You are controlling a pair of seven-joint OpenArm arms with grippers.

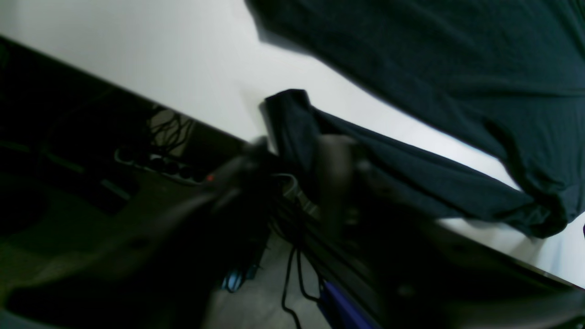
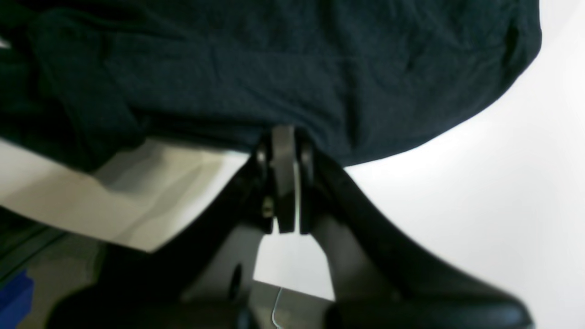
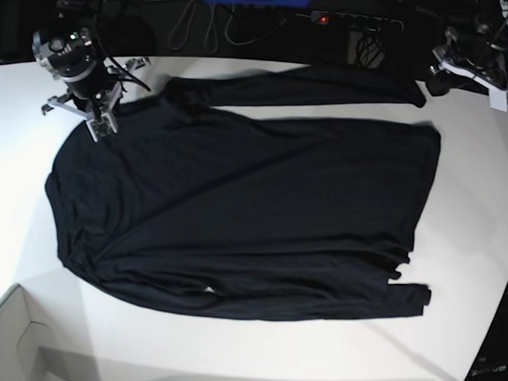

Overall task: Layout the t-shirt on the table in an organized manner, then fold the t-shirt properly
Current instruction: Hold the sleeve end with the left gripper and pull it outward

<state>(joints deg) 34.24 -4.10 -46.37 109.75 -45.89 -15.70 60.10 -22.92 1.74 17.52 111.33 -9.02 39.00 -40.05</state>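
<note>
The t-shirt (image 3: 244,215), black and long-sleeved, lies spread across the middle of the base view on the white table (image 3: 471,251), its body running from left to right with only shallow wrinkles. One sleeve (image 3: 309,85) stretches along the upper edge of the frame, its cuff near the upper right; the other sleeve lies along the lower edge of the garment, ending at the lower right. At the upper left of the base view the right gripper (image 3: 95,120) sits over the shirt's corner; in the right wrist view its fingers (image 2: 283,178) are pressed together at the centre of the frame with nothing between their tips, so the tool is closed and empty above the t-shirt. At the upper right of the base view the left gripper (image 3: 440,76) stands just beyond the cuff of the upper sleeve. In the left wrist view that gripper is dark and blurred in the lower centre of the frame; the sleeve end lies on the table just above it, and its jaws are slightly apart. A white box corner (image 3: 11,340) shows at the lower left, and cables (image 3: 202,19) and a power strip (image 3: 358,20) lie beyond the table's far edge.
</note>
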